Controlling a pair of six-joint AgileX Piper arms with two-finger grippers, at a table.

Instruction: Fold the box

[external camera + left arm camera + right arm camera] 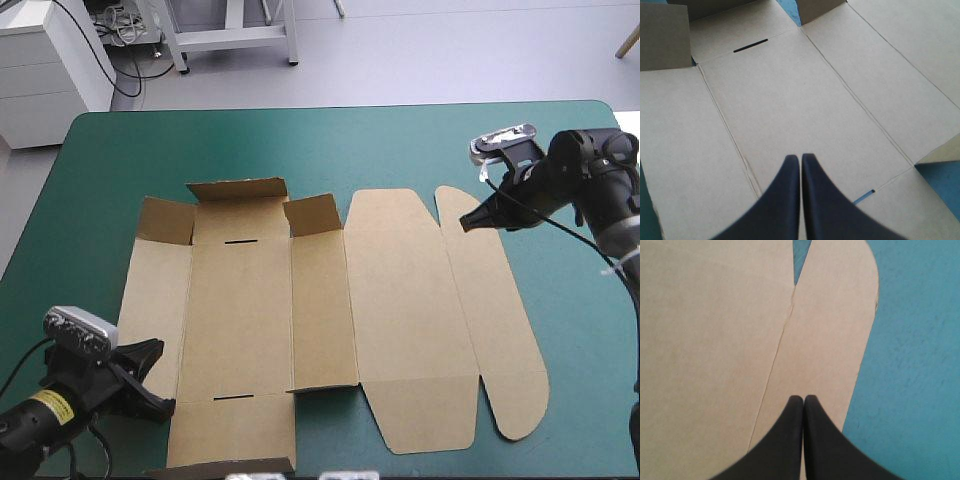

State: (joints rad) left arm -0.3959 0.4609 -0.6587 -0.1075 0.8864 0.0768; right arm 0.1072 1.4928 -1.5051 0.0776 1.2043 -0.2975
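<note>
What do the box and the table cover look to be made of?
The box: brown board, matte, probably cardboard, given its pressed crease lines and cut slots. The teal-green cover: matte, faintly grainy, perhaps a mat or fabric; I cannot tell which.

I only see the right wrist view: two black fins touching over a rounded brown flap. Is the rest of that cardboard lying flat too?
Observer: Mostly. The box is spread open, but the flaps at its far left end stand raised.
Operator: Where's the other arm?
Observer: The left pincer is at the box's near left corner, shut.
Operator: Is anything cut into the board?
Observer: Yes, two thin slots, one towards each end of the wide left panel.
</note>
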